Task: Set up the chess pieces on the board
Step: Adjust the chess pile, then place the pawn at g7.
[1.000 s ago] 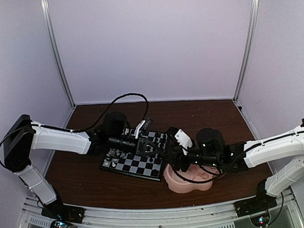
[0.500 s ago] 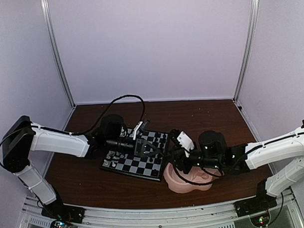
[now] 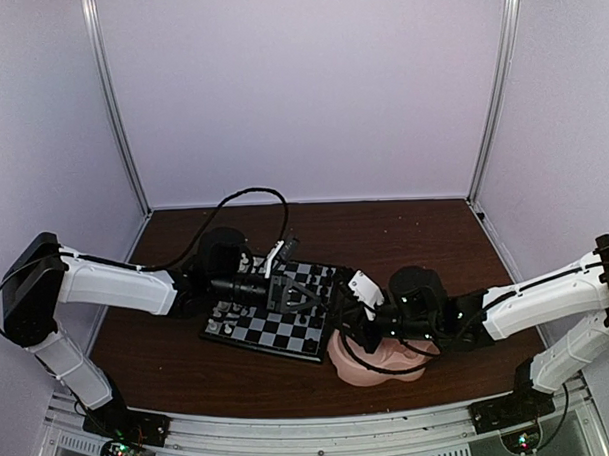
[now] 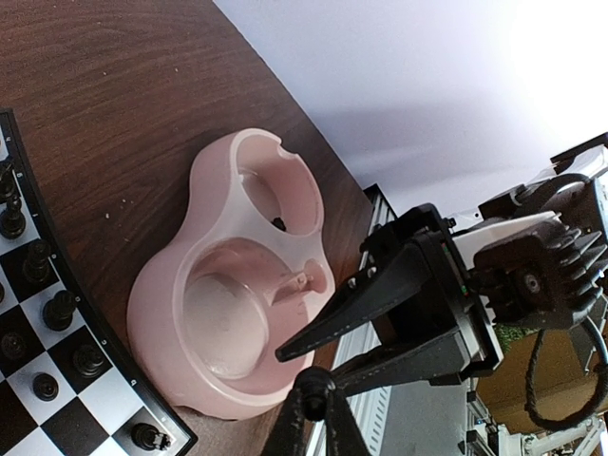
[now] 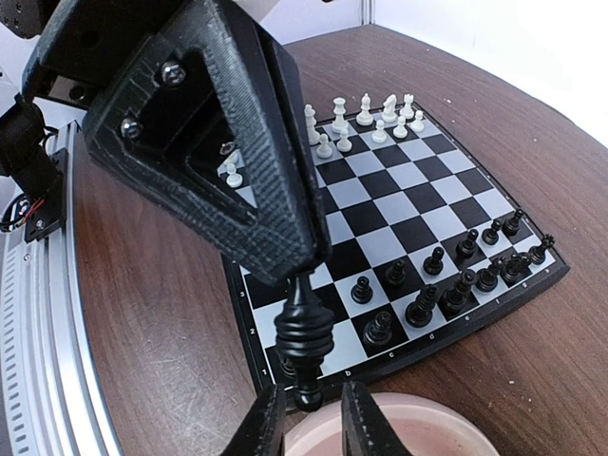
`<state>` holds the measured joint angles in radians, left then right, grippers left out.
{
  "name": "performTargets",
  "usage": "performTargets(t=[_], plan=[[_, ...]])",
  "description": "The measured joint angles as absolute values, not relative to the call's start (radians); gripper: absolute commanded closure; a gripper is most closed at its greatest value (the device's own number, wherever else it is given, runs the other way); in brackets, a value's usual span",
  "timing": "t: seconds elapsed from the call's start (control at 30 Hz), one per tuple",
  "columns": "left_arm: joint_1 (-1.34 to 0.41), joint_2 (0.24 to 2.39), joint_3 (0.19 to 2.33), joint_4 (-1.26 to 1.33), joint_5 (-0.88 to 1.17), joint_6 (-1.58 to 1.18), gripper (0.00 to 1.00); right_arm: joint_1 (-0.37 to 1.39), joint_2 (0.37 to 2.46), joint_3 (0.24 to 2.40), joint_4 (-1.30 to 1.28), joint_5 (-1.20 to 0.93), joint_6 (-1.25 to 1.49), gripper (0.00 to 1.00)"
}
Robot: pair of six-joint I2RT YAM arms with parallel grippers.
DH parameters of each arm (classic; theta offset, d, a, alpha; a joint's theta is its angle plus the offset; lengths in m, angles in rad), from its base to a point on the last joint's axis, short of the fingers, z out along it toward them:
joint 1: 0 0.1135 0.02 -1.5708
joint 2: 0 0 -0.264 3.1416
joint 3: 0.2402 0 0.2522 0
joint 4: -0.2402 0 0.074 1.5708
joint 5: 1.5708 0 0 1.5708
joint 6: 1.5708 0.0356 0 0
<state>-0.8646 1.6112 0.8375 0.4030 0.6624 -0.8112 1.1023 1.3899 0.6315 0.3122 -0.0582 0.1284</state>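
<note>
A pink double-bowl dish stands on the dark brown wooden table, right of the middle and near the front edge. Its two round hollows share one thick rim, notched at one end. Pale lilac walls enclose the table, with metal posts at the back corners and a ribbed metal rail along the front.

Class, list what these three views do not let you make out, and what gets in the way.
Right wrist: the left gripper blocks part of the white pieces; the pink dish is cut off at the bottom edge.
Left wrist: the frame edge cuts off most of the board; a dark speck in the dish is too small to name.
Top view: the chess pieces are too small to tell apart.
</note>
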Motion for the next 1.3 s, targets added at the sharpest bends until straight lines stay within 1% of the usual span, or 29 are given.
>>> performTargets(t=[0.07, 0.17, 0.2, 0.3, 0.33, 0.4, 0.53, 0.7, 0.9, 1.03, 1.1, 1.3], plan=[[-0.865, 1.611, 0.838, 0.403, 0.663, -0.811, 0.97, 1.102, 1.391, 0.632, 0.312, -0.061, 0.129, 0.82], [-0.865, 1.611, 0.838, 0.403, 0.663, -0.811, 0.97, 1.102, 1.391, 0.633, 0.312, -0.064, 0.13, 0.82], [-0.865, 1.611, 0.838, 0.403, 0.663, -0.811, 0.97, 1.102, 1.391, 0.635, 0.312, -0.064, 0.13, 0.81], [-0.865, 1.611, 0.838, 0.403, 0.667, -0.811, 0.97, 1.102, 1.391, 0.638, 0.313, -0.064, 0.13, 0.75], [-0.865, 1.611, 0.838, 0.403, 0.668, -0.811, 0.97, 1.102, 1.391, 0.64, 0.313, -0.065, 0.128, 0.75], [-0.865, 1.611, 0.838, 0.403, 0.67, -0.811, 0.97, 1.102, 1.392, 0.645, 0.313, -0.065, 0.129, 0.77], [-0.865, 1.611, 0.838, 0.403, 0.673, -0.811, 0.97, 1.102, 1.393, 0.65, 0.316, -0.067, 0.128, 0.9], [-0.865, 1.611, 0.838, 0.403, 0.674, -0.811, 0.98, 1.103, 1.393, 0.65, 0.315, -0.072, 0.128, 1.0], [-0.863, 1.605, 0.836, 0.392, 0.661, -0.804, 0.98, 1.104, 1.393, 0.65, 0.311, -0.071, 0.128, 1.0], [-0.847, 1.547, 0.83, 0.293, 0.587, -0.74, 0.98, 1.104, 1.372, 0.65, 0.29, -0.06, 0.13, 1.0], [-0.838, 1.495, 0.83, 0.204, 0.508, -0.684, 0.98, 1.104, 1.346, 0.648, 0.281, -0.041, 0.13, 1.0], [-0.855, 1.397, 0.83, -0.01, 0.298, -0.509, 0.98, 1.104, 1.259, 0.643, 0.24, 0.088, 0.136, 1.0]])
